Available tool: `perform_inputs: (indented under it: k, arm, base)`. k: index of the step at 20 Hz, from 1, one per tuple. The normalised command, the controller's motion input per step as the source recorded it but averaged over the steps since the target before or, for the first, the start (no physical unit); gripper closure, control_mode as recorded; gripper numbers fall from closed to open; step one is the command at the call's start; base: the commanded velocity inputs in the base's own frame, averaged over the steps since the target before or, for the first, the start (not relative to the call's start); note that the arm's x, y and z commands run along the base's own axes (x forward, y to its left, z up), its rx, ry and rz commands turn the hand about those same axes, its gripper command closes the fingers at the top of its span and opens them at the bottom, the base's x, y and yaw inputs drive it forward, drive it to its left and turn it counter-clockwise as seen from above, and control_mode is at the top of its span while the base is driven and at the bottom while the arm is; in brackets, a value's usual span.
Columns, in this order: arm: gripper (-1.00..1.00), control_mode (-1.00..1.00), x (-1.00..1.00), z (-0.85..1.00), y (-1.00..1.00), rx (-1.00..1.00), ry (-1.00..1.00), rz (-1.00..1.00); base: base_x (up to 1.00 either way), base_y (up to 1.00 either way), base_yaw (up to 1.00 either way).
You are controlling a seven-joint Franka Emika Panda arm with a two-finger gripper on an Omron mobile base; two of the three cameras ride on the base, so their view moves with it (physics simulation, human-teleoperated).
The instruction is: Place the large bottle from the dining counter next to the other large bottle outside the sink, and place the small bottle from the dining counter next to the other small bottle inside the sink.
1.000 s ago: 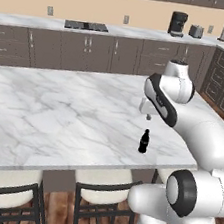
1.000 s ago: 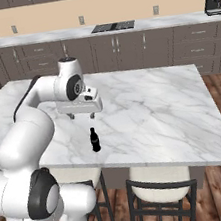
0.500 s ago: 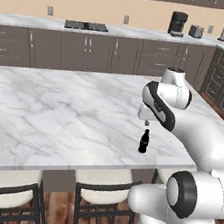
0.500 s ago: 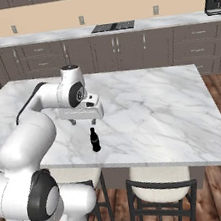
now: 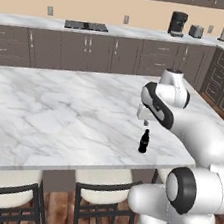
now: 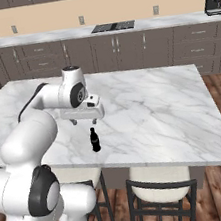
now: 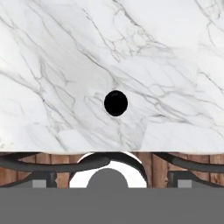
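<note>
**Spotter:** Talk me through it. Where's your gripper?

**Arm:** My two-finger gripper hangs above the white marble dining counter, pointing straight down, jaws spread wide with nothing between them. No contact with anything.

**Spotter:** And the bottle?

**Arm:** The small black bottle stands upright on the counter directly beneath my gripper, near the counter's front edge. In the right base view the small black bottle sits just below my fingers, with a clear gap between its cap and my fingertips. Looking down from my hand, the bottle shows as a dark round dot from above, near the middle of the picture.

**Spotter:** Anything else close by?

**Arm:** Past the counter's edge below me, a round cream-cushioned stool with a dark metal frame is tucked under the overhang, wooden floor around it. The bottle stands alone on the marble, apart from everything else.
</note>
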Motion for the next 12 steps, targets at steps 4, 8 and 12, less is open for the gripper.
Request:
perform_inputs:
  k: [4, 8, 12]
  arm:
    - [-1.0, -1.0, 0.07, 0.0, 0.0, 0.0, 0.0, 0.0]
    - [-1.0, -1.0, 0.21, 0.0, 0.0, 0.0, 0.0, 0.0]
    - [-1.0, -1.0, 0.14, -0.02, 0.0, 0.0, 0.0, 0.0]
  base:
    - [0.0, 0.0, 0.0]
    - [0.0, 0.0, 0.0]
    - [0.0, 0.0, 0.0]
